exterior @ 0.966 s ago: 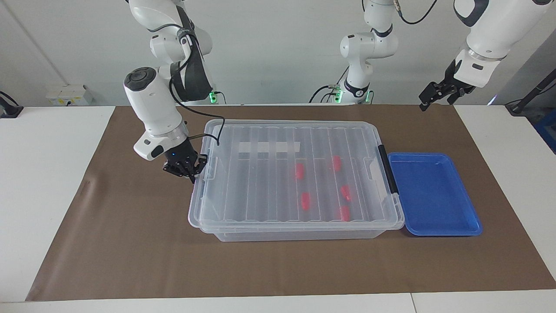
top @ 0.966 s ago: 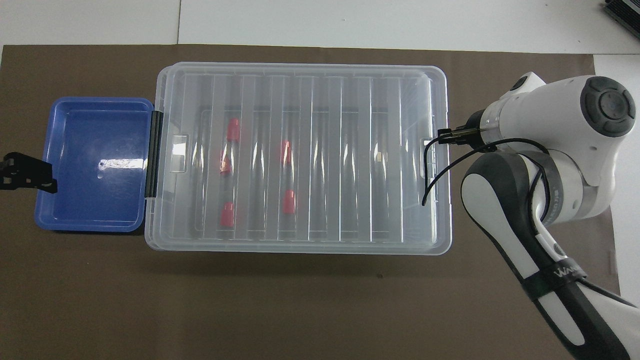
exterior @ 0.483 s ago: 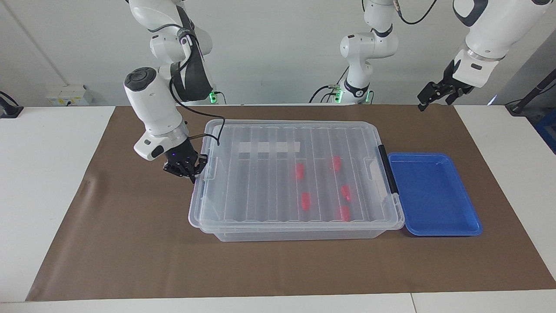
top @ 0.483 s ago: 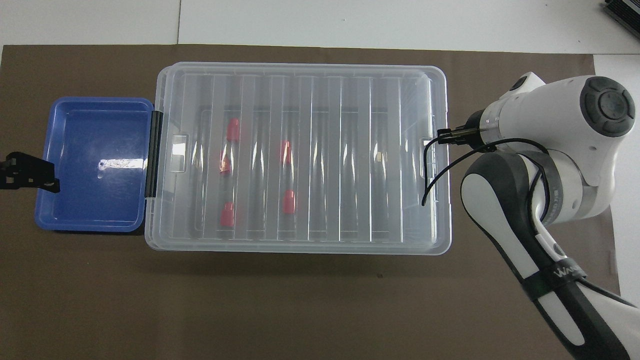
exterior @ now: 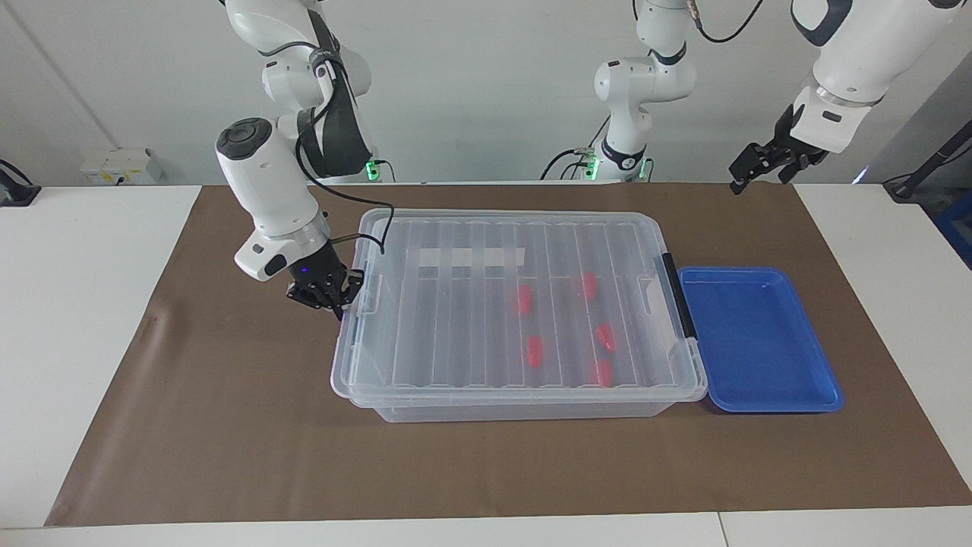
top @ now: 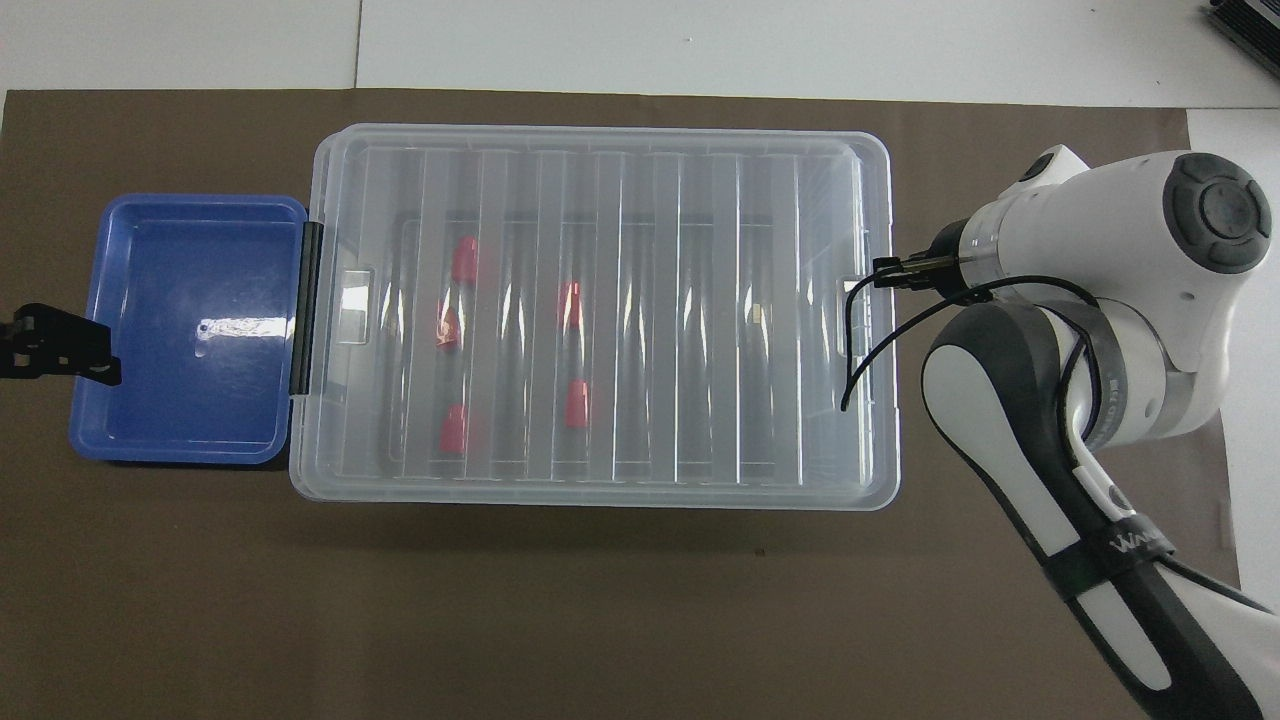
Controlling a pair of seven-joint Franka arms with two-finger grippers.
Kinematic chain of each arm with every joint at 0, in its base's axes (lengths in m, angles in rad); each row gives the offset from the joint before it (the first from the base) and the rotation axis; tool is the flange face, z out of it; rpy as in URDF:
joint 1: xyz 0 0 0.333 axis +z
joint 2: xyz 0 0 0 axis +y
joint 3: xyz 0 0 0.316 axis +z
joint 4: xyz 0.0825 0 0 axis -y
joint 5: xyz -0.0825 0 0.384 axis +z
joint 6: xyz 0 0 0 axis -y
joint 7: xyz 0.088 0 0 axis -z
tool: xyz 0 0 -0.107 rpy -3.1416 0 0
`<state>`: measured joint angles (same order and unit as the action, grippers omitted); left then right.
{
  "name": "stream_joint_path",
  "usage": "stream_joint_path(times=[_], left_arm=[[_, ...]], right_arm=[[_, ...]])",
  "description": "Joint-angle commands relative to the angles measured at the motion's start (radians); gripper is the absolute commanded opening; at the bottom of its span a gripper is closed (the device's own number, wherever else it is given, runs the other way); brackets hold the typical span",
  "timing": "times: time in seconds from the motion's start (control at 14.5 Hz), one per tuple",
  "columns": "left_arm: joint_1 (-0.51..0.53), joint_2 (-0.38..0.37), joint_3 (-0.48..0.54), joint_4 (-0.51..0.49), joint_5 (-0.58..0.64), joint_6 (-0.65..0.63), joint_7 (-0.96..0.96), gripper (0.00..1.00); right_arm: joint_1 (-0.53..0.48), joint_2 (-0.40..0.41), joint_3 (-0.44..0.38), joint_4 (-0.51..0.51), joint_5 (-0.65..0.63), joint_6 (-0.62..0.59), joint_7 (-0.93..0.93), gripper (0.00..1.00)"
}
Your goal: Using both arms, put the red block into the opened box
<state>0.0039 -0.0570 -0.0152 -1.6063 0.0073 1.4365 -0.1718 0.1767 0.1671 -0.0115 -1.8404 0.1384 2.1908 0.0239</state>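
The box (exterior: 516, 391) (top: 600, 140) is a large clear bin with its ribbed lid lying on it. A black latch (exterior: 678, 296) is at the left arm's end, and a white tape strip (exterior: 471, 258) shows through the lid. Several red blocks (exterior: 535, 349) (top: 575, 403) lie inside, seen through the lid. My right gripper (exterior: 334, 298) is shut and low, pressed against the clear latch tab at the box's right-arm end. My left gripper (exterior: 748, 173) (top: 70, 345) hangs open and empty, high over the tray's outer edge.
A shallow blue tray (exterior: 759, 342) (top: 180, 330) with nothing in it sits against the box at the left arm's end. A brown mat (exterior: 228, 425) covers the table under both. The right arm's cable loops over the lid's corner.
The lid has shifted slightly toward the left arm's end at the side where the right gripper presses. The left gripper has hardly moved.
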Motion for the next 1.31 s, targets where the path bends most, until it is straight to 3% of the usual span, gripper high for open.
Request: stream_joint_path(times=[0.0, 0.55, 0.83, 0.9, 0.97, 1.03, 1.24], left_arm=[[-0.001, -0.029, 0.009, -0.035, -0.010, 0.022, 0.006, 1.00], [-0.001, -0.029, 0.011, -0.035, -0.009, 0.022, 0.005, 1.00], [-0.001, -0.029, 0.009, -0.035, -0.009, 0.022, 0.005, 1.00], [-0.001, -0.029, 0.011, -0.035, -0.010, 0.022, 0.005, 1.00], [-0.001, -0.029, 0.009, -0.035, -0.010, 0.022, 0.005, 1.00], [-0.001, -0.029, 0.009, -0.035, -0.010, 0.022, 0.005, 1.00], [-0.001, -0.029, 0.009, -0.035, -0.010, 0.022, 0.005, 1.00]], right_arm=[[0.000, 0.003, 0.005, -0.011, 0.030, 0.021, -0.016, 0.00], [0.000, 0.000, 0.002, -0.008, 0.021, 0.006, -0.010, 0.00], [-0.055, -0.035, -0.005, 0.003, -0.035, -0.086, -0.012, 0.00], [-0.065, -0.052, -0.005, 0.003, -0.049, -0.112, -0.006, 0.08], [-0.072, -0.070, -0.005, 0.003, -0.052, -0.138, -0.001, 0.85], [-0.083, -0.089, -0.007, 0.003, -0.056, -0.160, 0.001, 1.00], [-0.091, -0.126, -0.012, 0.039, -0.089, -0.248, 0.065, 1.00]])
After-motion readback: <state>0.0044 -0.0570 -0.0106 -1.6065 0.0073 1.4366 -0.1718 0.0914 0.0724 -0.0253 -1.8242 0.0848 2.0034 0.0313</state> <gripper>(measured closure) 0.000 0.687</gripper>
